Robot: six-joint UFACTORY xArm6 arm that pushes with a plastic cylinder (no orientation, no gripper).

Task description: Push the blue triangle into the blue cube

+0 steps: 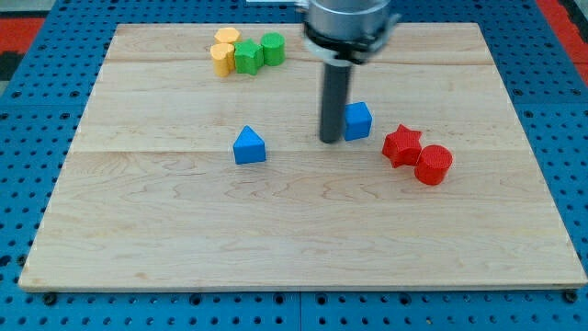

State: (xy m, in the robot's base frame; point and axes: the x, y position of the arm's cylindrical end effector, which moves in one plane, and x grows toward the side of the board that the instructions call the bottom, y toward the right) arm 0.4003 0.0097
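Observation:
The blue triangle [249, 146] lies on the wooden board [294, 230], left of centre. The blue cube [357, 120] sits to its right, a little higher in the view. My tip [330, 140] comes down from the view's top and rests on the board just left of the blue cube, close beside it. The tip stands between the two blue blocks, much nearer the cube. The triangle is well apart from the tip.
A red star-shaped block [401, 145] and a red cylinder [433, 165] sit to the right of the blue cube. At the view's top are two yellow blocks [223, 51] and two green blocks [259, 51] clustered together.

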